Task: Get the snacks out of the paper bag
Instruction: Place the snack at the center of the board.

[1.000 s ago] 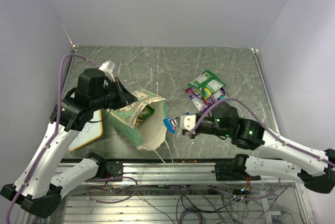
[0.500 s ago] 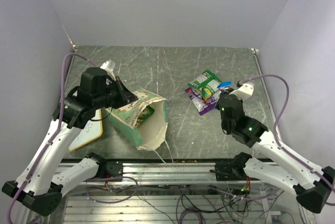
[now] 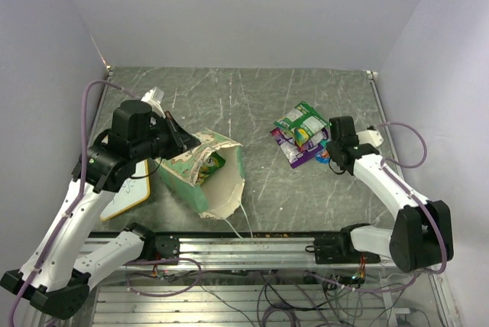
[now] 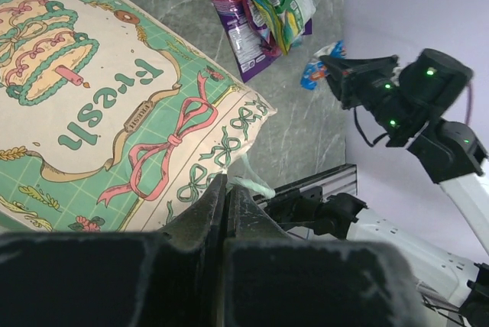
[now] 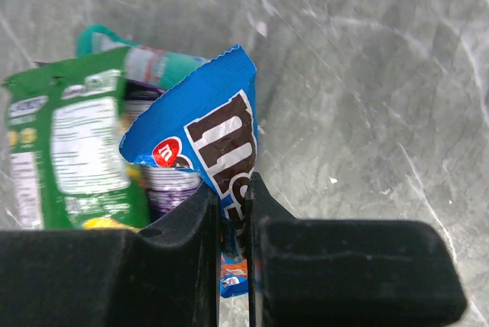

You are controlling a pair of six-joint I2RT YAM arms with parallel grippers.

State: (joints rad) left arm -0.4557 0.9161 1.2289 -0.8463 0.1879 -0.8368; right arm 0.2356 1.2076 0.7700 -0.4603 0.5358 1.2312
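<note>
A: While the right gripper (image 5: 229,203) clamps the blue packet (image 5: 202,132) by its lower edge, where does that packet sit?
B: Right of the paper bag (image 3: 208,176), well apart from it, just beside the green and purple packets (image 3: 299,131).
A: Left gripper (image 4: 225,189)?
B: Fingers narrowed onto the paper bag's rim. A yellow-green packet (image 3: 216,163) shows inside the mouth.

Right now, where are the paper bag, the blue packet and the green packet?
paper bag (image 4: 99,105), left wrist view, printed side face.
blue packet (image 5: 202,140), right wrist view, printed front.
green packet (image 3: 299,121), top external view, its middle.
</note>
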